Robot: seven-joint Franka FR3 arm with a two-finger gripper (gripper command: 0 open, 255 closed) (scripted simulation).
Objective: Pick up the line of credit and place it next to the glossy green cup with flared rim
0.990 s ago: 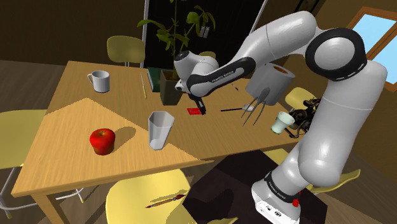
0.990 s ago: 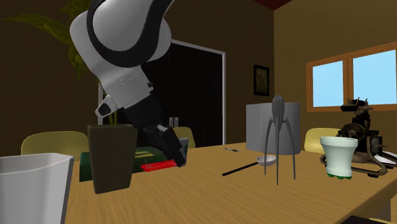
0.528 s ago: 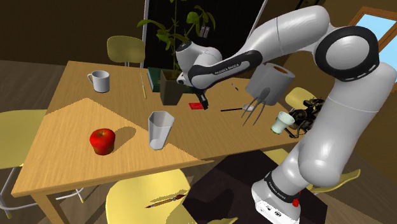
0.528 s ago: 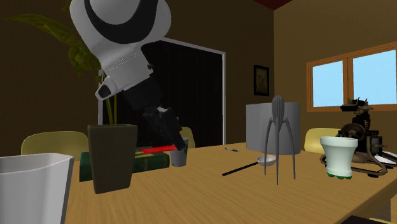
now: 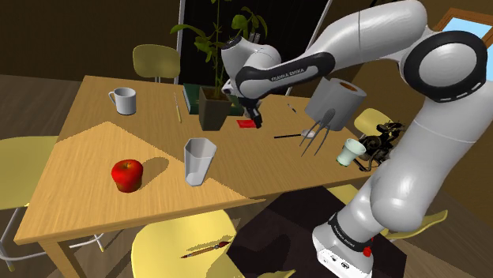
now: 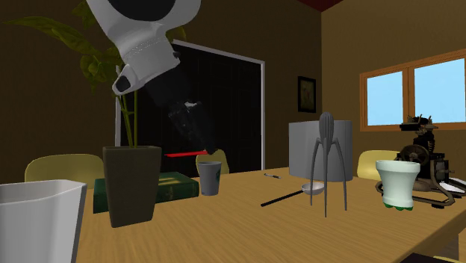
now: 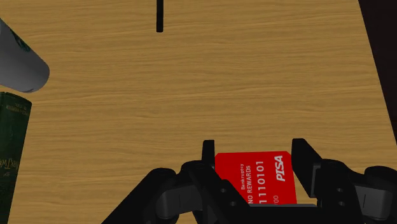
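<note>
The all-black gripper (image 7: 254, 151) is clamped on the flat red bank card (image 7: 257, 179), held level above the wooden table (image 5: 95, 150). The pale green flared-rim cup (image 5: 348, 152) stands well apart toward the shoulder view's right (past the grey three-legged juicer (image 6: 327, 134))

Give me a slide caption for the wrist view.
Black tool clasping a red card over the wooden table, with a grey cup and a green book nearby.

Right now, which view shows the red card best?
Wrist view: the card faces the camera, print legible. The shoulder view shows the card as a small red patch; the second exterior view, a thin red edge.
</note>
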